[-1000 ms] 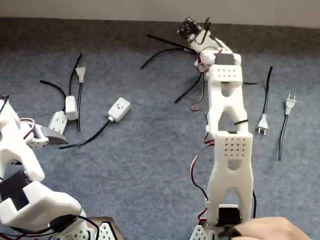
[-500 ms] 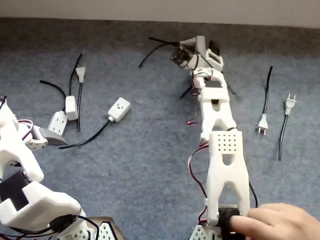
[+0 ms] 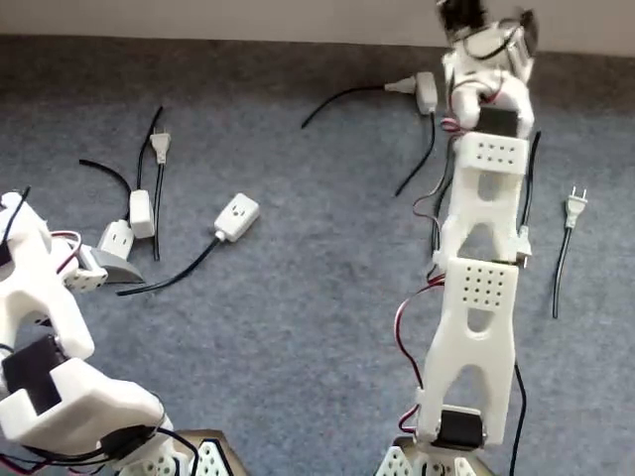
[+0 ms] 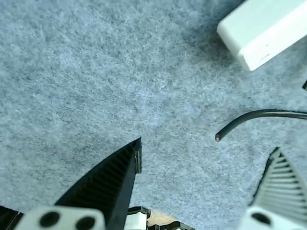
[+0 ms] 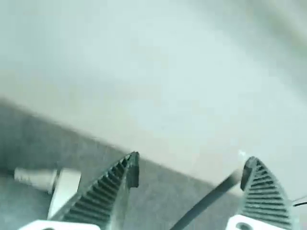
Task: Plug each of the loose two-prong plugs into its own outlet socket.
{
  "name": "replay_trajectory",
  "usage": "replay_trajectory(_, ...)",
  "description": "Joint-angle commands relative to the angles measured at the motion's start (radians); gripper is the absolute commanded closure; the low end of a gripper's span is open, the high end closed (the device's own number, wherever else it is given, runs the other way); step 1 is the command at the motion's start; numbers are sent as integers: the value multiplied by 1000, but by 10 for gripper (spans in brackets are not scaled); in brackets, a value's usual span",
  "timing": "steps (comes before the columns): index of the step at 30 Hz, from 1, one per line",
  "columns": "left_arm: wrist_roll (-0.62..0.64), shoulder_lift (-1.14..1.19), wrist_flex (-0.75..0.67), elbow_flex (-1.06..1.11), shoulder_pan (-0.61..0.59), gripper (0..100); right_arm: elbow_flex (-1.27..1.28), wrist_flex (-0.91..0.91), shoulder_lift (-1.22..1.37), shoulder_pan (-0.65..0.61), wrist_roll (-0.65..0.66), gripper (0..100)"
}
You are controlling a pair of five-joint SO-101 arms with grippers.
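Barely shifted, the left gripper (image 4: 208,146) hangs open just beside a socket (image 3: 116,241). The right arm (image 3: 476,297) has swung to the far edge of the desk (image 3: 298,327), with the right gripper (image 5: 189,165) gaping and empty. Best to bring it back squarely over the loose plug (image 3: 573,205), pinching its body. Its wrist view adds a cable (image 5: 211,199) close by the jaws.

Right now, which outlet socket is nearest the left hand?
The leftmost outlet, lying just ahead of the open left hand; the rest sit farther away.

Grey-blue carpet (image 3: 308,327) meets a pale wall (image 3: 248,18).
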Motion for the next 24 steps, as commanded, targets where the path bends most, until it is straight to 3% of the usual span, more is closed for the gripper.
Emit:
replay_trajectory(1, 23, -44, 12, -15, 35, 607, -165, 128, -136, 5, -60, 676)
replay_trajectory(8, 18, -45, 77, -15, 47, 607, -183, 501, -386, 59, -63, 676)
replay_trajectory(12, 23, -45, 97, -5, 139, 607, -183, 746, -516, 139, -63, 676)
replay_trajectory(16, 132, -35, 91, 12, 240, 607, -182, 923, -542, 219, -66, 676)
replay_trajectory(19, 198, -42, 74, 61, 308, 607, -179, 978, -526, 302, -84, 676)
replay_trajectory(24, 210, -42, -133, 191, 340, 607, -119, 974, -429, 455, -147, 676)
